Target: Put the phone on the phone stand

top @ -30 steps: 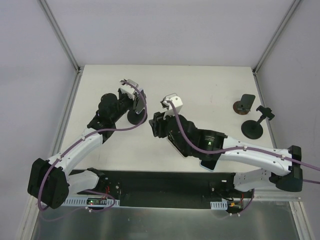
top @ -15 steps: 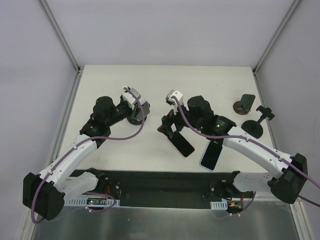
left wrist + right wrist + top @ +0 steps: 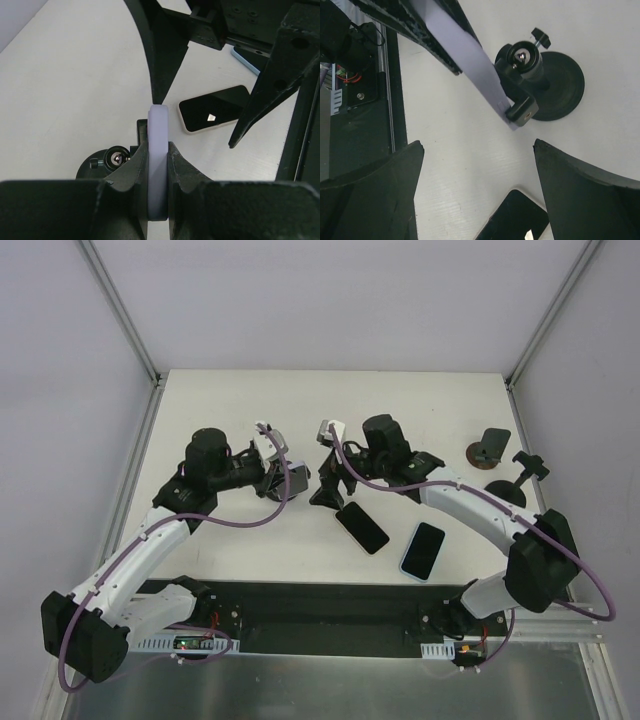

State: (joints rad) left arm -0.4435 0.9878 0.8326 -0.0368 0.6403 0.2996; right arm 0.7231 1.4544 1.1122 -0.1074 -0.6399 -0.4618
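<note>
My left gripper [image 3: 288, 478] is shut on a lavender phone [image 3: 158, 150], held on edge between the fingers [image 3: 132, 170]. In the right wrist view the phone [image 3: 465, 55] slants down, and its lower end touches the clamp of a black ball-joint phone stand [image 3: 525, 107] with a round base [image 3: 562, 85]. The stand also shows in the left wrist view [image 3: 112, 160], just left of the phone, and in the top view [image 3: 266, 485], mostly hidden under the gripper. My right gripper [image 3: 326, 483] is open and empty right beside it, with its jaws spread wide [image 3: 479, 190].
A black-screen phone [image 3: 362, 527] lies flat just right of my right gripper and shows in the left wrist view [image 3: 214, 115]. A light-blue phone [image 3: 423, 550] lies beyond it. Two more black stands [image 3: 490, 448] [image 3: 508, 492] are at the right edge.
My right arm has swung toward the back, uncovering the two flat phones. My left gripper has moved nearer with the lavender phone, onto the stand.
</note>
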